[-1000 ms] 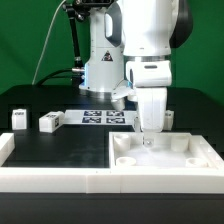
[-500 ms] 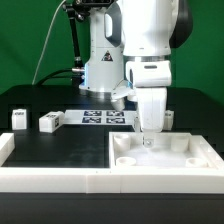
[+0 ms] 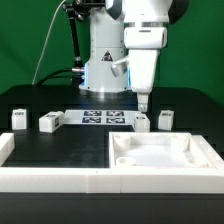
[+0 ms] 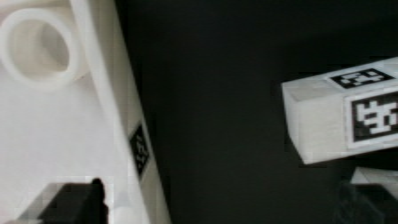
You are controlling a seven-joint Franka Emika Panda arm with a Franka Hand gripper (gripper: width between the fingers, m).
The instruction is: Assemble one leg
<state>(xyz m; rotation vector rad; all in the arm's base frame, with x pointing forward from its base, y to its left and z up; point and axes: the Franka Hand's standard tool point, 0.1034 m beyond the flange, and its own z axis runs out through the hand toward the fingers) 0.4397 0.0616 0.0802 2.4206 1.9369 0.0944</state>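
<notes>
Four small white legs with tags stand on the black table: two at the exterior view's left (image 3: 18, 119) (image 3: 48, 122) and two behind the panel (image 3: 142, 123) (image 3: 166, 120). The wide white square panel (image 3: 160, 155) with round corner recesses lies at the front right. My gripper (image 3: 145, 102) hangs above the leg nearest the panel's back edge, clear of it. In the wrist view the gripper (image 4: 222, 205) is open and empty over bare table. One dark fingertip (image 4: 71, 200) shows over the panel's edge (image 4: 89, 120), and a tagged leg (image 4: 347, 110) lies to the other side.
The marker board (image 3: 100, 118) lies flat behind the legs, in front of the arm's base (image 3: 100, 70). A low white wall (image 3: 60, 178) runs along the table's front and up its left side.
My gripper has risen from near the middle of the panel's back edge and moved back a little. The leg behind the panel that it hid now shows.
</notes>
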